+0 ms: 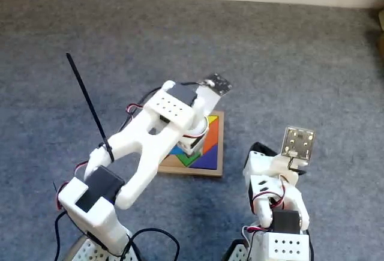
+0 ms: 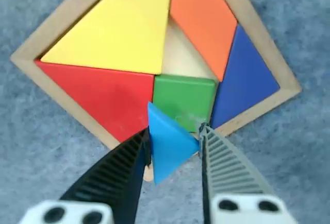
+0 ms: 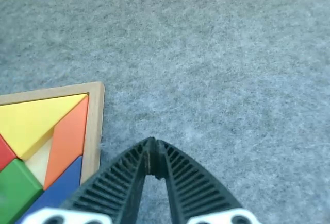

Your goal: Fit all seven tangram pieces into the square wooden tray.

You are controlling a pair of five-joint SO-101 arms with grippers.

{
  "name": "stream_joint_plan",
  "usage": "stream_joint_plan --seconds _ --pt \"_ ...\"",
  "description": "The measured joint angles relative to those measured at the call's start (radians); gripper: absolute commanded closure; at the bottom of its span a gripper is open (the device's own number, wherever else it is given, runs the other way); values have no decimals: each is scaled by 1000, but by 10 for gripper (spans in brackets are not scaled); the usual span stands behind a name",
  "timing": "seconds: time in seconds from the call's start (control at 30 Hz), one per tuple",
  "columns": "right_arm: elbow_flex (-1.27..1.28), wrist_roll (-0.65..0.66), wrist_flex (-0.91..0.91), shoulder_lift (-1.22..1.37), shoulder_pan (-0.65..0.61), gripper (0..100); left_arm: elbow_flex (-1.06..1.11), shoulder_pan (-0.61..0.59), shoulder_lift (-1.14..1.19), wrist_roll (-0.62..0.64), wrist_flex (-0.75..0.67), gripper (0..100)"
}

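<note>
Tangram tray [image 2: 252, 28] on grey carpet [image 3: 232, 54], my left gripper [image 2: 174, 134] clamped on the light blue triangle [image 2: 170, 147] at the corner by the green square [image 2: 183, 98]
Yellow triangle [image 2: 118, 28], red triangle [image 2: 98, 95], orange parallelogram [image 2: 203, 18] and dark blue triangle [image 2: 242, 80] lie inside; my right gripper [image 3: 153, 157] hangs beside the tray, jaws together on nothing

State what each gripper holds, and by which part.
Left gripper pinches the light blue triangle by its long edge and the opposite corner. Right gripper holds nothing.

left arm [image 1: 150, 147] covers most of tray [image 1: 220, 153]; right wrist view cuts tray off.
</note>
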Motion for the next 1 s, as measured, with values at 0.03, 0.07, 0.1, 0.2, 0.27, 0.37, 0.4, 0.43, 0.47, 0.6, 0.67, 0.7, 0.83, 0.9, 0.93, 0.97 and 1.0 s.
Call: stream_joint_plan --seconds 0.03,0.07,0.1,0.2,0.27,0.37,0.4,0.43,0.47,0.6,0.67,0.7,0.83,0.9,0.93,0.97,1.0 --pt "0 0 0 0 0 995 0 -2 0 0 0 737" --pt "0 0 0 0 0 995 0 -3 0 0 6 729" --pt "0 0 0 0 0 995 0 -3 -2 8 15 732" --pt "0 0 0 0 0 995 0 -2 -2 18 34 745" --pt "0 0 0 0 0 995 0 3 -2 18 46 758" --pt "0 0 0 0 0 995 0 23 -2 18 57 785" --pt "0 0 0 0 0 995 0 31 -2 21 57 788" --pt "0 0 0 0 0 995 0 40 -2 21 57 789" --pt "0 0 0 0 0 995 3 46 -2 21 57 789" --pt "0 0 0 0 0 995 75 64 -2 21 25 789" --pt "0 0 0 0 0 995 127 68 -2 21 -20 789" --pt "0 0 0 0 0 995 150 68 -8 25 -44 789" --pt "0 0 0 0 0 995 192 69 -35 25 -92 789" --pt "0 0 0 0 0 995 192 69 -35 25 -100 789" --pt "0 0 0 0 0 995 192 69 -35 25 -101 789" --pt "0 0 0 0 0 995 192 69 -35 25 -107 789" --pt "0 0 0 0 0 995 192 66 -35 25 -117 789"
